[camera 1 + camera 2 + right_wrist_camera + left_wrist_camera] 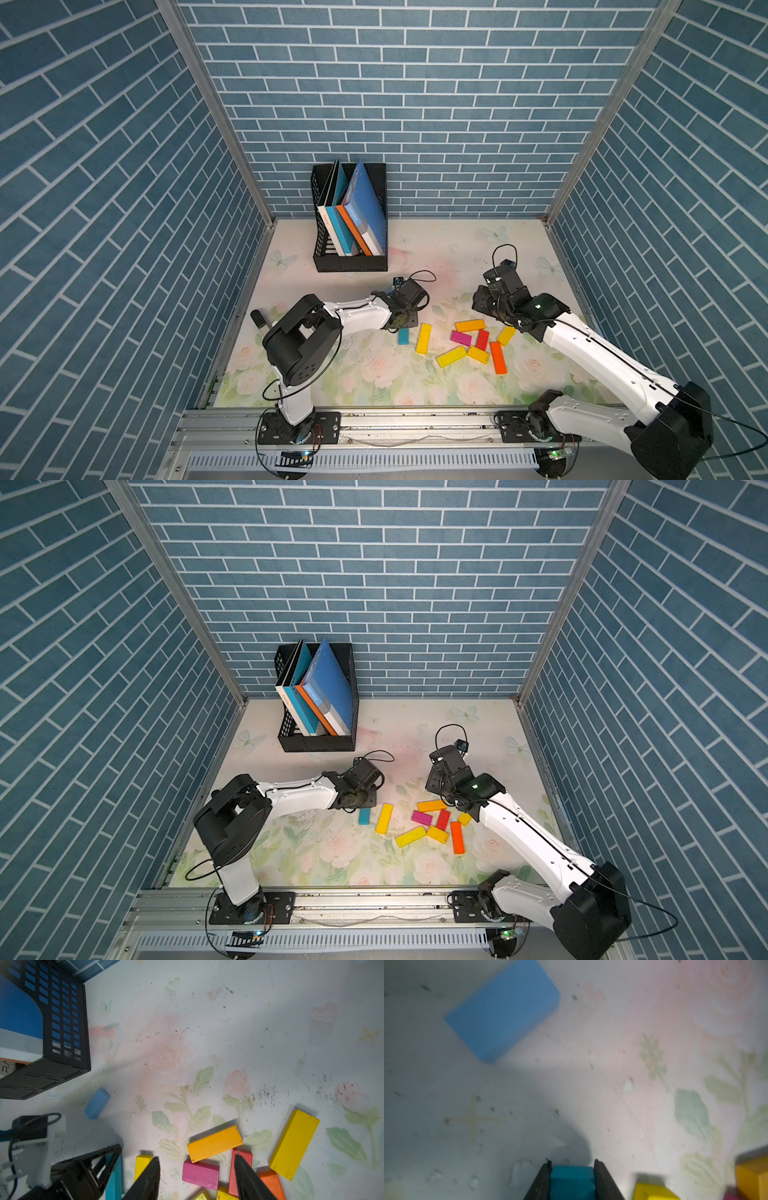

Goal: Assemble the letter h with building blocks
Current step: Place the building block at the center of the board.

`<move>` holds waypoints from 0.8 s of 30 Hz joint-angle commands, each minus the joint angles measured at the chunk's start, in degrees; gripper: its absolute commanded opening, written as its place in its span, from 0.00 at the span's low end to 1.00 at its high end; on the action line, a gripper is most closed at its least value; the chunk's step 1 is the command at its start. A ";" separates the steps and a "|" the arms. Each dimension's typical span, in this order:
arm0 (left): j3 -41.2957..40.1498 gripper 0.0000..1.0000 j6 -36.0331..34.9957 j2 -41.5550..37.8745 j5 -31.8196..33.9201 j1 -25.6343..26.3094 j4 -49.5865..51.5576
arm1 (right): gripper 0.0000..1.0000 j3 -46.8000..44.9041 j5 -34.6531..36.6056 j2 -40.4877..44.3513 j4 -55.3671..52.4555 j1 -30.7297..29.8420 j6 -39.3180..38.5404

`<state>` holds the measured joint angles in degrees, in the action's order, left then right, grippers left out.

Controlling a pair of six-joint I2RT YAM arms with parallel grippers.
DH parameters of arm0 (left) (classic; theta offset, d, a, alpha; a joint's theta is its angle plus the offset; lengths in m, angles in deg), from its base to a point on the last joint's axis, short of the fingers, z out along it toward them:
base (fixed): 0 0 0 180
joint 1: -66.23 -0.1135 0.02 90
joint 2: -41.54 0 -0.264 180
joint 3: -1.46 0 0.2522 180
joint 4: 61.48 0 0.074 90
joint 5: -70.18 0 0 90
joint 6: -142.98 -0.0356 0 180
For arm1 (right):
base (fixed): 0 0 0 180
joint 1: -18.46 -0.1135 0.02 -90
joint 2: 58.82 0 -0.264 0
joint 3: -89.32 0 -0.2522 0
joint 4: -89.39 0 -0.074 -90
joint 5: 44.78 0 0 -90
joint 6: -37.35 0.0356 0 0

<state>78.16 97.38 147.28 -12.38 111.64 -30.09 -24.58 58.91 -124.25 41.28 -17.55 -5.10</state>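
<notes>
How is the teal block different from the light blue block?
The teal block is pinched in the left gripper; the light blue block lies free on the table. Teal is darker; light blue is paler. Teal sits beside a long yellow block; light blue lies alone, nearer the book rack. Teal is a long bar; light blue is a short one.

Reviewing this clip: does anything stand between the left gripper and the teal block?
Nothing visible does. The left gripper is shut on the teal block, one finger against each side. The light blue block lies apart from both.
</notes>
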 commanded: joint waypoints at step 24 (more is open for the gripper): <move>6.32 0.76 -6.19 1.08 1.05 -4.36 5.25 | 0.72 5.32 -2.97 -7.41 1.86 -0.20 -4.32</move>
<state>84.13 91.50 151.39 -10.94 107.24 -27.67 -20.80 57.07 -130.61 42.92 -17.55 -7.73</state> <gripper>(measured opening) 0.760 0.715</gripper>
